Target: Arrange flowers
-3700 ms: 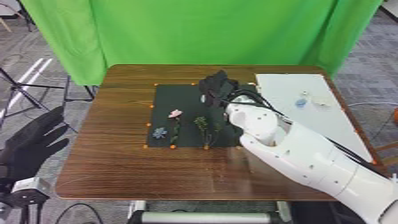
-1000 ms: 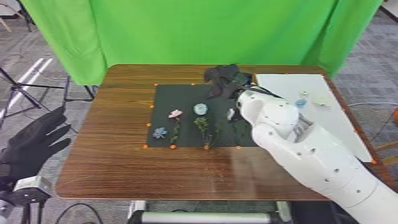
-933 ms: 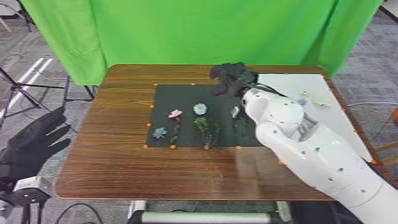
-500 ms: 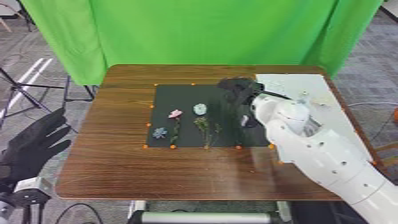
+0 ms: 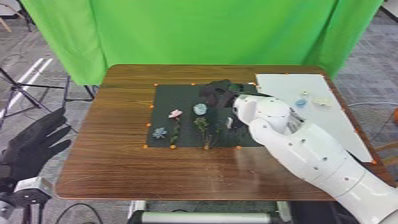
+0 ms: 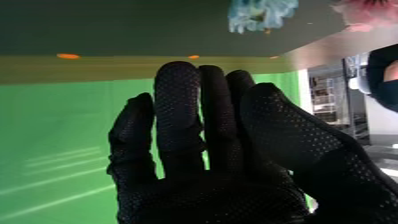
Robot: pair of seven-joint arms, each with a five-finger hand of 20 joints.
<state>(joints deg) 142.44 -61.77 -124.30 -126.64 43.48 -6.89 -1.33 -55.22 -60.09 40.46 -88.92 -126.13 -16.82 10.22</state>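
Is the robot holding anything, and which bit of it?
Nothing! The right hand is open and empty, and so is the left hand.

Brown table (image 5: 115,170): we count one
Dark mat (image 5: 176,95): one
White sheet (image 5: 282,86): one
Green curtain (image 5: 213,37): one
Hands: we make it two, one left hand (image 5: 31,150) and one right hand (image 5: 215,92)
Blooms on the dark mat: we count three, one pink flower (image 5: 175,113), one pale blue flower (image 5: 200,108), one grey-blue flower (image 5: 160,132)
Small pieces on the white sheet: we spot three, one blue piece (image 5: 300,103), one cream piece (image 5: 322,102), one pale piece (image 5: 305,93)
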